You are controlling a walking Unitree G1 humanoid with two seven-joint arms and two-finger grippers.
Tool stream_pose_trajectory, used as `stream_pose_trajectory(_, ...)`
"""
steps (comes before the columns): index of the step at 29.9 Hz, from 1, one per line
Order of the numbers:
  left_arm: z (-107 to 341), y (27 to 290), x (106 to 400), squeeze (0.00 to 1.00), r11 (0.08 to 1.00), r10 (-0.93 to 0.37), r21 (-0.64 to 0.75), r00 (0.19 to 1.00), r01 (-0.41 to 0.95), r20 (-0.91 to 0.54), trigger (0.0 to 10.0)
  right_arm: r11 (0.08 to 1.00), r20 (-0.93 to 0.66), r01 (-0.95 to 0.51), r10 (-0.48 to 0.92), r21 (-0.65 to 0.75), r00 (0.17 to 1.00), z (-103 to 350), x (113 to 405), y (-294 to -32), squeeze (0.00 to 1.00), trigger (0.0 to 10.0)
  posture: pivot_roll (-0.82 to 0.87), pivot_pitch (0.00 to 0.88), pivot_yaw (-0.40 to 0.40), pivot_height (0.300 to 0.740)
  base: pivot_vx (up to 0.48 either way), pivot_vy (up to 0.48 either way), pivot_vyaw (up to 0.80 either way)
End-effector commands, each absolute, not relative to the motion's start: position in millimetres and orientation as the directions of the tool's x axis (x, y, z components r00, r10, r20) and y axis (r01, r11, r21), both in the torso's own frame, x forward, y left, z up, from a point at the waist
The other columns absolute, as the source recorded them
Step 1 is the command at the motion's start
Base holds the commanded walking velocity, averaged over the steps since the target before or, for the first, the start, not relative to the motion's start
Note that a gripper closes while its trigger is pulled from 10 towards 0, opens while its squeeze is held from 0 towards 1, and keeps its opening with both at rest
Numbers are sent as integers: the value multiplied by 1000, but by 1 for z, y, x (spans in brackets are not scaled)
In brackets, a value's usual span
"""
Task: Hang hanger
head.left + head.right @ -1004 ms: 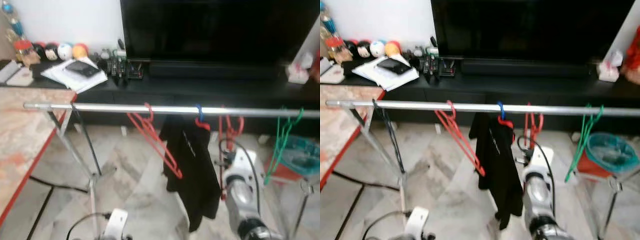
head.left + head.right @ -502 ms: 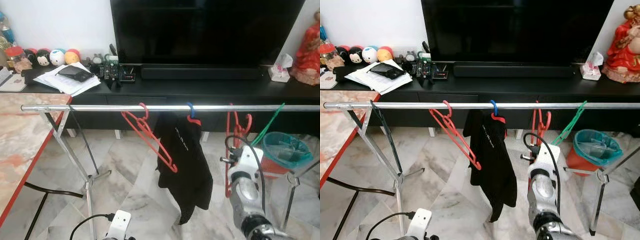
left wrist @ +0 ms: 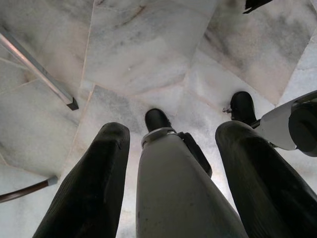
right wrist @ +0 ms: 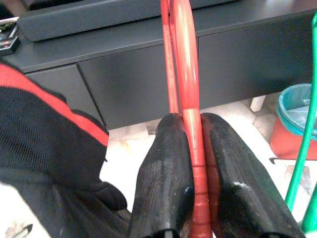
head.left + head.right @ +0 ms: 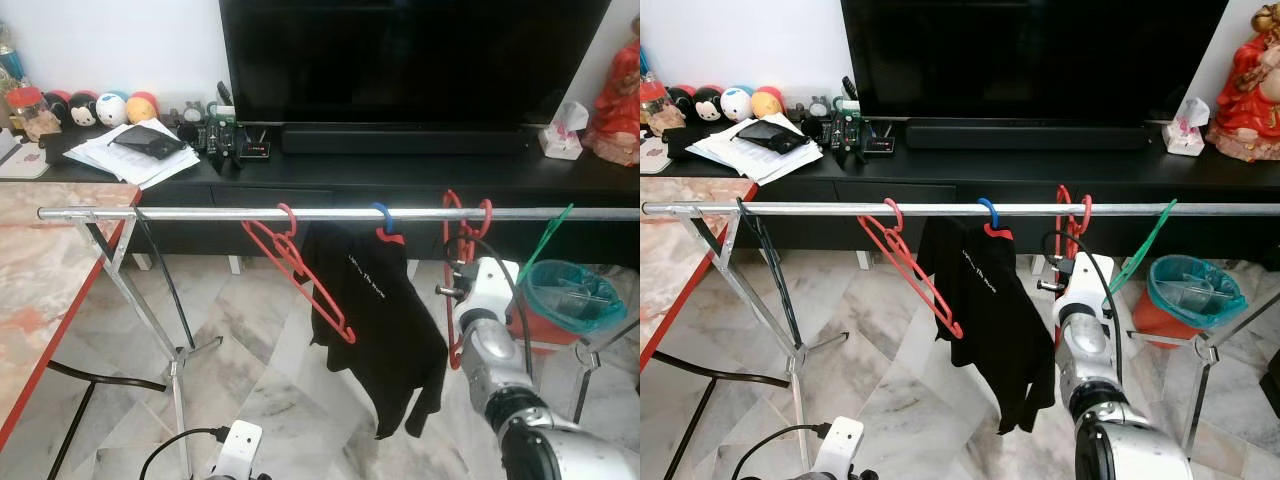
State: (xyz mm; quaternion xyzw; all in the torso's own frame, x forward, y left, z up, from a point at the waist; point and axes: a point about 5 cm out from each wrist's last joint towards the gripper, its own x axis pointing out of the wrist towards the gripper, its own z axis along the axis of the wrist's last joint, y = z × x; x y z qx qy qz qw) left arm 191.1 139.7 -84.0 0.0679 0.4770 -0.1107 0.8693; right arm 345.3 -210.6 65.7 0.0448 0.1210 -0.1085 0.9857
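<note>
One red hanger (image 4: 185, 99) pinched in right tool (image 4: 195, 198) | long axis upright; hooks at rail (image 5: 840, 209)

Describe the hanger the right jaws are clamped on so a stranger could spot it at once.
Find the silver rail before the black TV cabinet. Right of the black shirt hangs a red hanger, pinched by the right gripper. The other red hanger hangs left of the shirt, the green hanger farther right.

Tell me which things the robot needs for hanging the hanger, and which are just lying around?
Needed: right gripper, red hanger it grips, metal rail.

Lying around: black shirt, green hanger, television, papers, teal bin.
</note>
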Motion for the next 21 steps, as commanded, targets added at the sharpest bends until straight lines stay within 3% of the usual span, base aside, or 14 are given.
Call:
stream_pose_trajectory(1,-85,139,190,0,964,-130,11,510,264,-850,10000,974,-280,223,-203,38,938,71,351,-214,0,10000,3,0,-12,740,0,0,0)
stream_pose_trajectory(21,-85,140,190,0,963,-131,14,509,270,-851,10000,971,-416,237,-200,38,887,89,367,-219,0,10000,11,0,-10,740,0,0,0)
